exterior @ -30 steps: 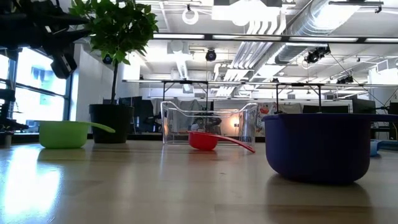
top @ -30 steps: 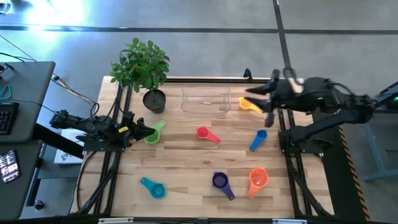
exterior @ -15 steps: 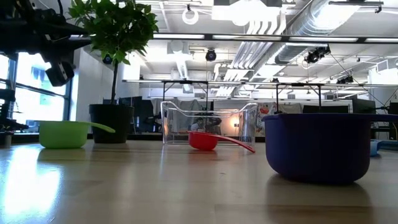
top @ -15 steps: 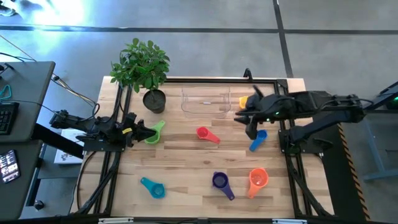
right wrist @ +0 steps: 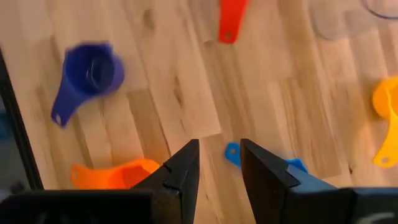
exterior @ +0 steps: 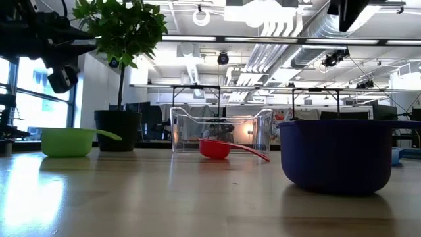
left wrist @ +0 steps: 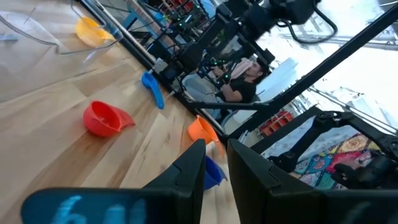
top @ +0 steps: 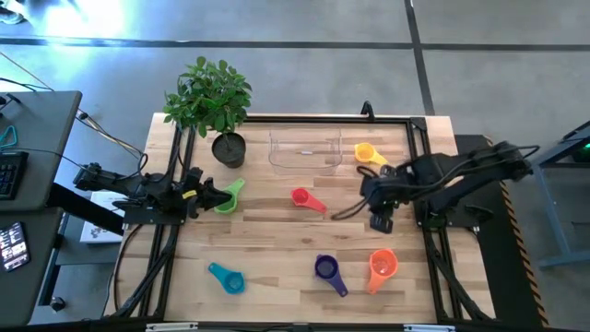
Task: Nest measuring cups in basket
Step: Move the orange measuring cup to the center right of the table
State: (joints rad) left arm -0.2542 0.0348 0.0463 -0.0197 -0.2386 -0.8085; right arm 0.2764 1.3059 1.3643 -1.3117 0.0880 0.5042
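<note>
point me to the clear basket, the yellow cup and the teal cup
clear basket [top: 305, 164]: high view, near rim.
yellow cup [top: 365, 152]: high view, bowl, right of the basket.
teal cup [top: 231, 281]: high view, bowl, front left of the table.

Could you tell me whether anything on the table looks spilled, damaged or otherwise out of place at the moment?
Nothing looks spilled or damaged. The clear basket is empty, and the measuring cups lie scattered singly on the table, for instance the yellow cup beside the basket and the red cup nearer the middle. None are nested yet.
</note>
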